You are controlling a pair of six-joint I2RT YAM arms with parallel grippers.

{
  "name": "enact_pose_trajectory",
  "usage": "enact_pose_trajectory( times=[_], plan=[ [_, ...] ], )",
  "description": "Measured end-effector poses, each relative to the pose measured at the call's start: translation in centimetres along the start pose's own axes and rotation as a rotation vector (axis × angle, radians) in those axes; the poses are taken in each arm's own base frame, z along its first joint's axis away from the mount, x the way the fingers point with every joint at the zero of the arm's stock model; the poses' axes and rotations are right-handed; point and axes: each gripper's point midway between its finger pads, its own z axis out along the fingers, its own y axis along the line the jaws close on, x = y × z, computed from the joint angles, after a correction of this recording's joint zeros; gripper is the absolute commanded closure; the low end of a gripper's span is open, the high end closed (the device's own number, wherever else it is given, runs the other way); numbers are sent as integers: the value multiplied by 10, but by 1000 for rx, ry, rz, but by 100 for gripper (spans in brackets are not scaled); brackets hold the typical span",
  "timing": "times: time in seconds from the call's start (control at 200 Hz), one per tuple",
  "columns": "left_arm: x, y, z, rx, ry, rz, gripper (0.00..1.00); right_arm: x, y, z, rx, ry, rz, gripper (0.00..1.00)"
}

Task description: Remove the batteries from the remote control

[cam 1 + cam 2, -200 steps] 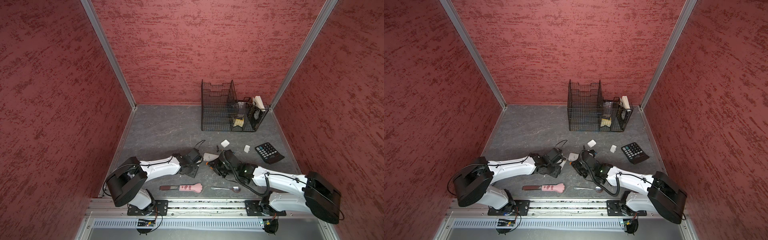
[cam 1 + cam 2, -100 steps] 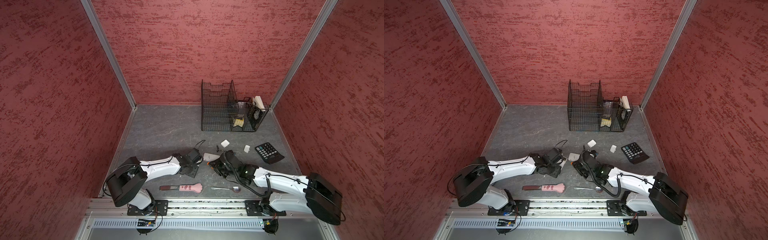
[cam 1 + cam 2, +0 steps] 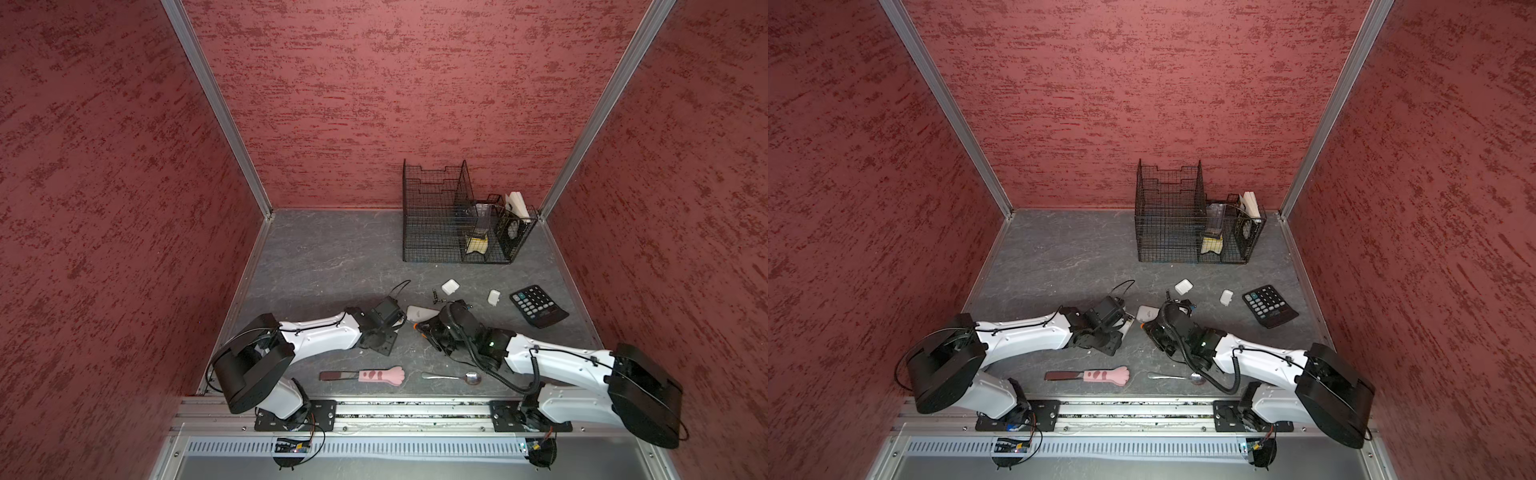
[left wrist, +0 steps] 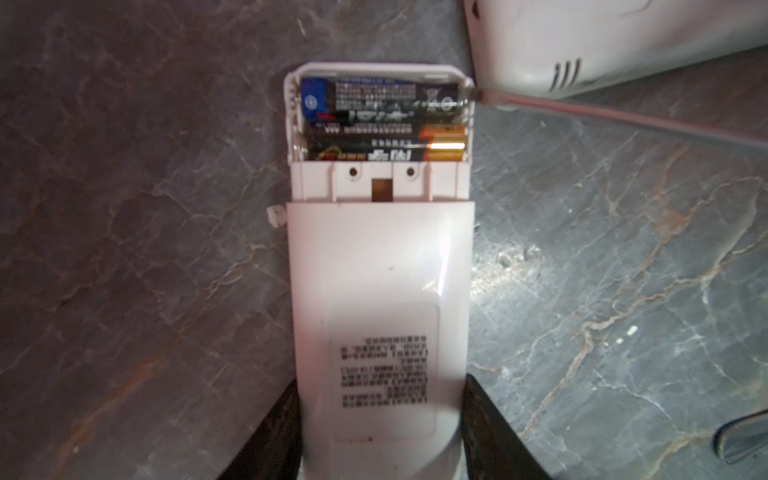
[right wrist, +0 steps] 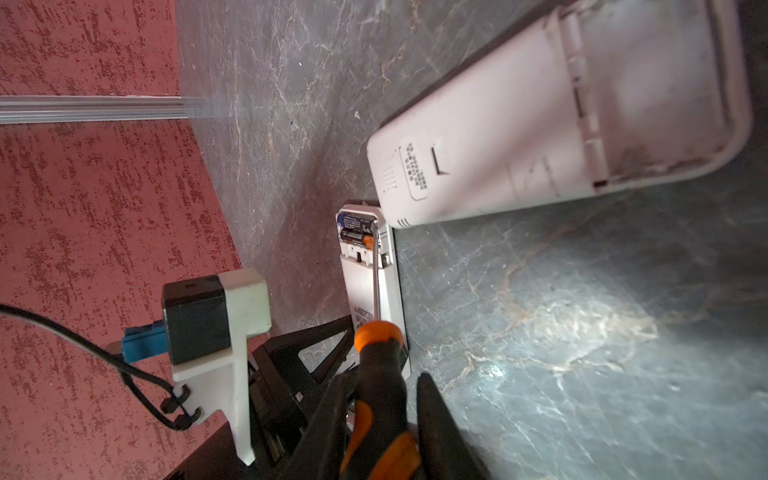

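The white remote control (image 4: 380, 266) lies back up on the grey floor, its battery bay uncovered. Two batteries sit side by side inside, a black and blue one (image 4: 382, 99) and a black and gold one (image 4: 382, 145). My left gripper (image 4: 380, 395) is shut on the remote's label end, one finger on each long side. My right gripper (image 5: 382, 386) is shut on an orange and black screwdriver (image 5: 380, 361). The screwdriver's thin shaft (image 4: 582, 112) reaches over the remote, with its tip at the end of the black and blue battery. In both top views the two grippers (image 3: 401, 322) (image 3: 424, 330) meet at mid floor.
A larger white remote (image 5: 540, 124) lies just beyond the open bay. Farther back are two small white covers (image 3: 450, 286) (image 3: 493, 297), small dark pieces (image 3: 435, 294), a calculator (image 3: 538, 305) and a wire basket (image 3: 432, 216). A pink paw spatula (image 3: 374, 375) and a spoon (image 3: 453, 377) lie near the front rail.
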Motion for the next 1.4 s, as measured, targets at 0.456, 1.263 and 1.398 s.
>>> enact_pose_trajectory(
  times=[0.456, 1.263, 1.398],
  plan=[
    [0, 0, 0, -2, -1, 2, 57, 1, 0, 5, -2, 2, 0, 100],
    [0, 0, 1, -14, -4, 10, 59, 8, 1, 6, 1, 31, 6, 100],
    [0, -1, 1, -18, -5, 11, 59, 10, 0, 7, 2, 36, 10, 100]
  ],
)
